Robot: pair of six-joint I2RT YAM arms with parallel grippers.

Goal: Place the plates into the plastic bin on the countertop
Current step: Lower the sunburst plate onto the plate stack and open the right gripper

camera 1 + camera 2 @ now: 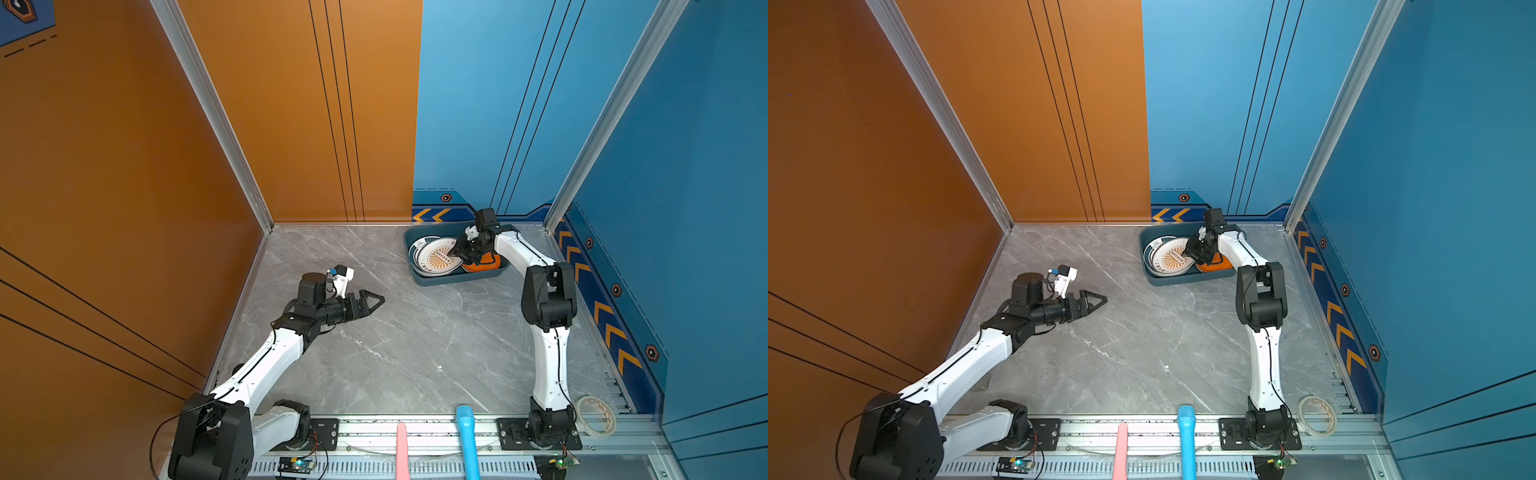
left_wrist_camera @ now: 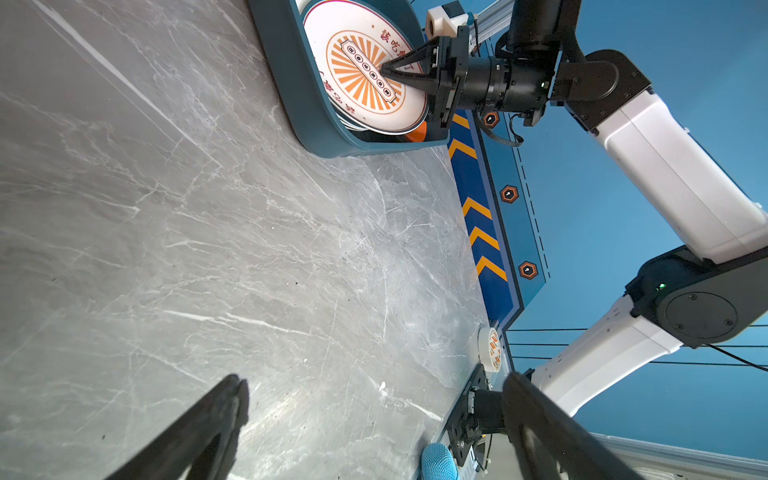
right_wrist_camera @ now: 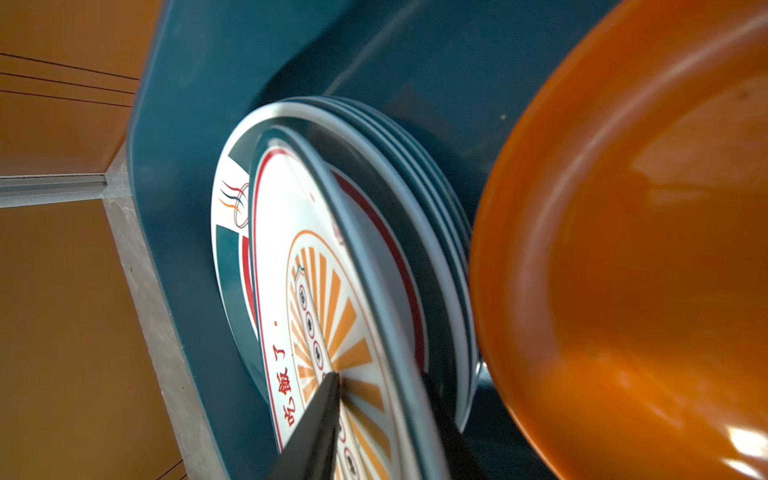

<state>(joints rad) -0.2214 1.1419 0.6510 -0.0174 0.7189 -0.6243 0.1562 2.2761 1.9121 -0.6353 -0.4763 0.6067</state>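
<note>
The sunburst plate (image 2: 365, 79) has red Chinese writing around its orange rays. In the right wrist view the characters 吃飯了 can be read beside the rays (image 3: 282, 386). A scalloped band across the rays holds a row of small black marks, too small to read. The teal-rimmed plate (image 3: 226, 257) beneath it shows a small swirl emblem of red, teal and orange lines.

The bin (image 1: 409, 253) sits at the far right of the worktop (image 1: 395, 353), close to the far blue wall. Its left half holds a stack of plates (image 3: 432, 183): the sunburst plate on top, the teal-rimmed one next, then several more rims. The plain orange plate (image 3: 644, 249) lies in the right half, just beside the stack.

The right arm (image 1: 544, 365) reaches over the bin's right half and hides most of the orange plate in both top views. The right jaws are narrow, one on the sunburst plate's face and the other under its edge. I cannot tell whether they pinch it or sit loose.

The left arm (image 1: 266, 365) is at the left of the worktop, well away from the bin. The left jaws are wide with nothing between them.

A roll of tape (image 1: 595, 415) lies at the near right corner. A pink foam stick (image 1: 402, 449) and a blue foam stick (image 1: 467, 440) cross the near rail between the arm bases.
</note>
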